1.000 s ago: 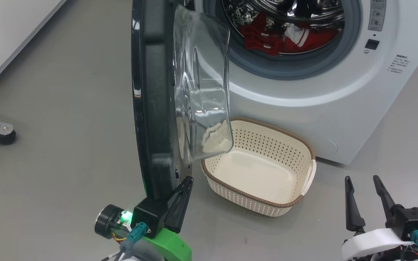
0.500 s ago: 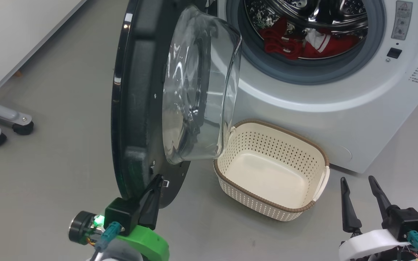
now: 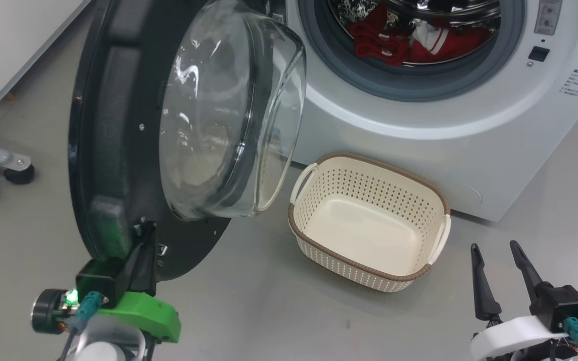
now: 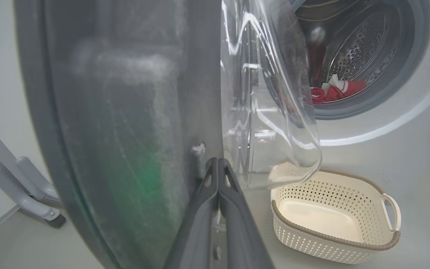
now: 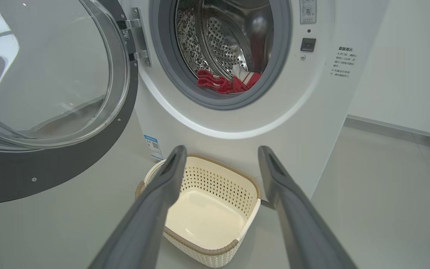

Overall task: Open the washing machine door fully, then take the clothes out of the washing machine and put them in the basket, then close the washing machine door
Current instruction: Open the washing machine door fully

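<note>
Left end effector (image 4: 218,163) together, tips against washing machine door (image 3: 113,125); right end effector (image 3: 493,246) apart, facing basket (image 3: 369,263)

The left gripper (image 3: 147,233) has dark tapered fingers (image 3: 141,260), a black block (image 3: 98,281), a green mount (image 3: 141,313), a lit green lamp (image 3: 71,297), a teal plug (image 3: 88,303) and a round black-and-silver cap (image 3: 45,311). The right gripper (image 3: 493,245) has a white mount (image 3: 512,333).

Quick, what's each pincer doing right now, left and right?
Left pincer: closed, gripping nothing, tips against the inner face of the washing machine door.
Right pincer: open, holding nothing.
</note>
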You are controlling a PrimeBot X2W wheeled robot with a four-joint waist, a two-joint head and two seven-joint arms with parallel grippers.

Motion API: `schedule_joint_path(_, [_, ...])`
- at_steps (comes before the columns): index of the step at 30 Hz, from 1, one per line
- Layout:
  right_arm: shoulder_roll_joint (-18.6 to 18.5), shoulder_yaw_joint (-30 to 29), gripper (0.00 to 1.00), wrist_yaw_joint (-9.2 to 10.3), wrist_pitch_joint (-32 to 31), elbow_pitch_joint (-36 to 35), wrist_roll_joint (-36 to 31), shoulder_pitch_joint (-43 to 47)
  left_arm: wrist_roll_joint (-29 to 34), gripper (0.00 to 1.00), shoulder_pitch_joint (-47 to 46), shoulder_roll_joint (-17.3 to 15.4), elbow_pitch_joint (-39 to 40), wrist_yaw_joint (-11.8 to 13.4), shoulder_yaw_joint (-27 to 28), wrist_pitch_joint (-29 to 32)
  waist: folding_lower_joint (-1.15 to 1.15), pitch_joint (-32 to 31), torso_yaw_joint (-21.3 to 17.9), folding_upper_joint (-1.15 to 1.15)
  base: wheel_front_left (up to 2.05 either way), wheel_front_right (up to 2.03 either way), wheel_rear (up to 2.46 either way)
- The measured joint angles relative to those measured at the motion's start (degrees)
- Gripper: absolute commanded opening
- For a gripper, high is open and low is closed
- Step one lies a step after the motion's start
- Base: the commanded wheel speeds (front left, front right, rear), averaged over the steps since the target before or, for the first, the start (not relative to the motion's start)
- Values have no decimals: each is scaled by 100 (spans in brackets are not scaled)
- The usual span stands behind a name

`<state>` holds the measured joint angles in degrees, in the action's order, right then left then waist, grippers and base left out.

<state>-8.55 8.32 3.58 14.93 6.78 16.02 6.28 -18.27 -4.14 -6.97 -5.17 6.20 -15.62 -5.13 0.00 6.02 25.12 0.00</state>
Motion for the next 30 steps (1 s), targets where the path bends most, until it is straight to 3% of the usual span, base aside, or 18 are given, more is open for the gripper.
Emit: schedule_joint_path(30, [-68, -75, 100, -49, 0, -2, -1, -235, -343, 0, -1022, -56, -1479, 16, 1820, -412, 0, 316, -279, 0, 0, 0, 0])
